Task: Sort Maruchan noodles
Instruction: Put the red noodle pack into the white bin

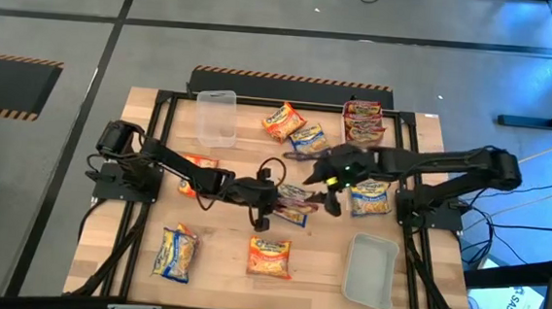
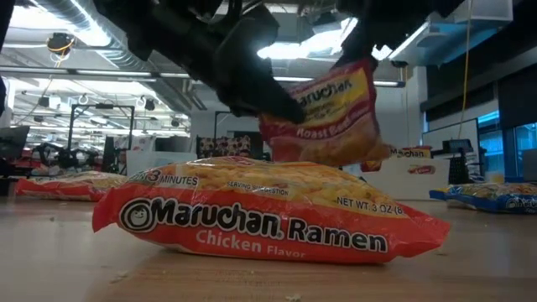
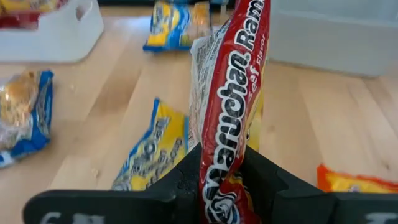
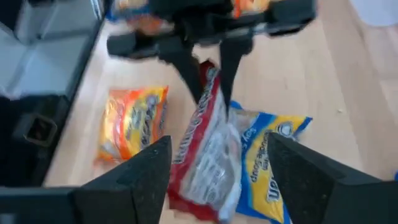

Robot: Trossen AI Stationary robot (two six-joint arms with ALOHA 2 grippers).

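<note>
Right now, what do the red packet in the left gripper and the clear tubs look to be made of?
The red packet, pinched in the left gripper, looks like thin glossy printed plastic film: it creases and shows shiny highlights. The tub at the table's back and the one near the right arm look like translucent, fairly rigid plastic with a frosted finish; the wood shows faintly through them. The right gripper stands open beside the packet.

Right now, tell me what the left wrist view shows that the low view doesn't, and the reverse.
Left wrist only: a blue packet lying on the table under the red one, and a white tub. Low only: an orange chicken packet lying up close, and the room behind. Both: the red packet held up off the table.
</note>
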